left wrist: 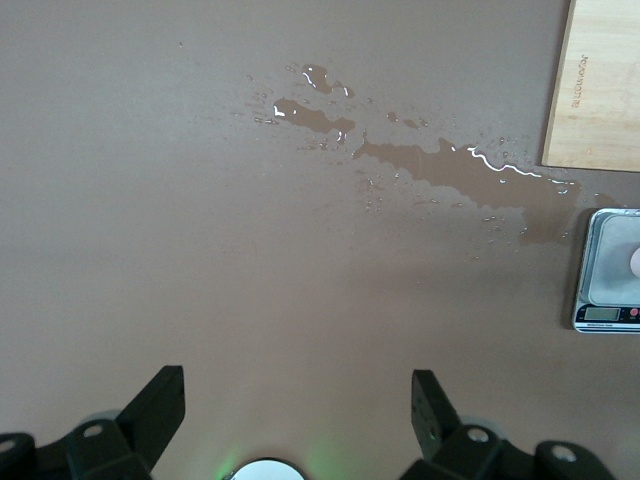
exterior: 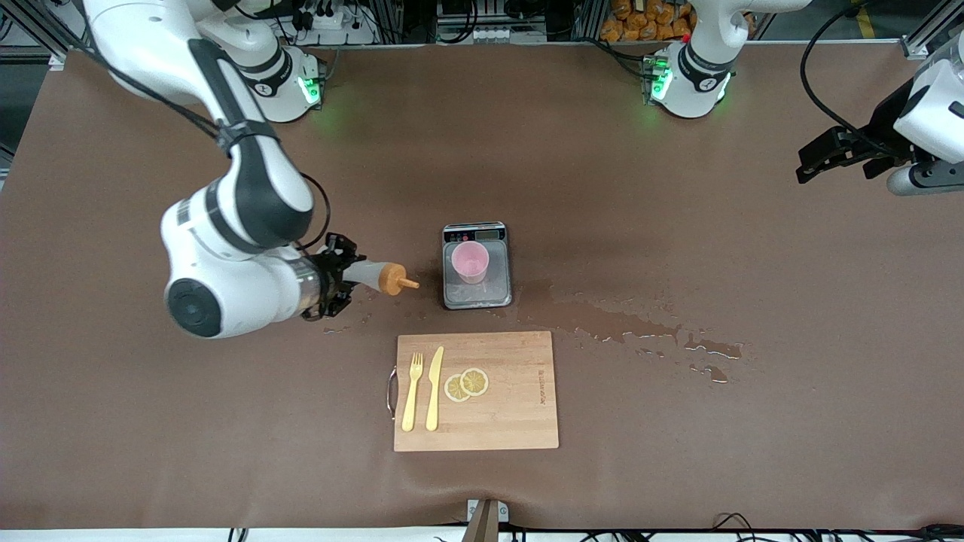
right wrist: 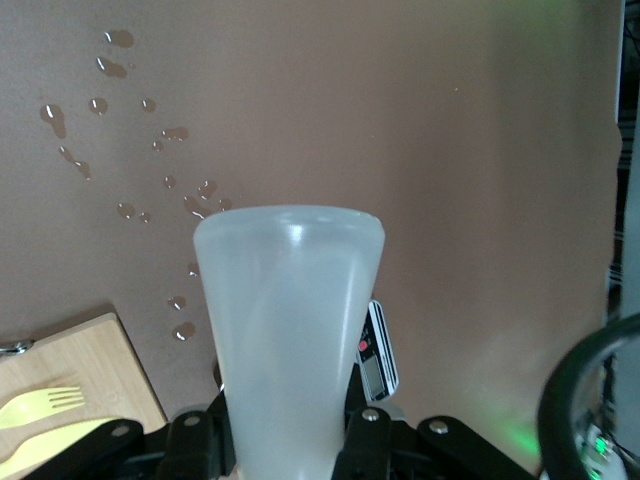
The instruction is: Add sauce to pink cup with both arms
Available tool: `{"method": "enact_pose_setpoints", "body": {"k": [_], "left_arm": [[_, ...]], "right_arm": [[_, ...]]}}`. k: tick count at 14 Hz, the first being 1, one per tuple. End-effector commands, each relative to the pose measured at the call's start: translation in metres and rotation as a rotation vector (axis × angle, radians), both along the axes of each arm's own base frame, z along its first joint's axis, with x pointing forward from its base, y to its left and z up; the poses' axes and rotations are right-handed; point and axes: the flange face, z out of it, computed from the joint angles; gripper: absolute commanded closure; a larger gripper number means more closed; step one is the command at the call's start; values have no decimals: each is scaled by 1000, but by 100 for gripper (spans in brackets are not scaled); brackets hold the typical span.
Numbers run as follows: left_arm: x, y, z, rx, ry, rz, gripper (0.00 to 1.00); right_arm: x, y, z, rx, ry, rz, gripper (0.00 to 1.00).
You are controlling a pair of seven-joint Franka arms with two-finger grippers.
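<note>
The pink cup [exterior: 471, 262] stands upright on a small grey scale [exterior: 476, 297] mid-table. My right gripper [exterior: 343, 275] is shut on the sauce bottle [exterior: 380, 277] and holds it on its side above the table. The orange nozzle points at the cup and stops short of the scale, on the right arm's side of it. In the right wrist view the whitish bottle body [right wrist: 290, 320] fills the space between the fingers, and its cap is hidden. My left gripper [exterior: 817, 162] is open and empty, up over the left arm's end of the table. It also shows in the left wrist view [left wrist: 298, 385].
A wooden cutting board [exterior: 476, 391] with a yellow fork [exterior: 412, 391], a knife [exterior: 434, 388] and lemon slices [exterior: 467, 384] lies nearer the front camera than the scale. A spill of liquid [exterior: 640, 331] spreads from the scale toward the left arm's end. Droplets [right wrist: 150, 150] lie under the bottle.
</note>
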Motion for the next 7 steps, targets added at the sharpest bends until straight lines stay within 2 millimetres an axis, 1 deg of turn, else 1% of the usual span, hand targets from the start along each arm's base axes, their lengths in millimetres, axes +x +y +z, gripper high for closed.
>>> {"method": "enact_pose_setpoints", "body": {"k": [1, 4, 5, 7], "left_arm": [[-2, 2, 3, -14, 8, 6, 0], [-2, 3, 3, -14, 8, 7, 0], [-2, 3, 3, -14, 8, 7, 0], [-2, 5, 3, -14, 8, 10, 0]], "right_arm": [[-7, 17, 7, -68, -28, -12, 64], [-20, 39, -2, -160, -50, 28, 64], [-26, 50, -5, -186, -62, 59, 64], [-35, 60, -11, -215, -64, 92, 64]]}}
